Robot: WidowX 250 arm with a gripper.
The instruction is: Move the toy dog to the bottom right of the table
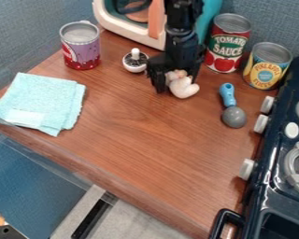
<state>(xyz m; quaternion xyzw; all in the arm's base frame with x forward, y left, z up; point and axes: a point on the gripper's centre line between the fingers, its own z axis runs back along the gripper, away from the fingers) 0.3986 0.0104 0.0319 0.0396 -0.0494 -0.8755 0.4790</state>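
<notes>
Spread fingers (158, 83) flank the toy dog (184, 88); spoon (234, 117) at its four o'clock, labelled cans (227, 45) at two, cloth (46, 100) at nine.

On the flat brown wooden counter (145, 144), a square turquoise cloth (43, 102) lies left, before a cylindrical purple-and-red metal can (81, 46); a round-headed blue-and-grey ladle (234, 116) lies right.
</notes>
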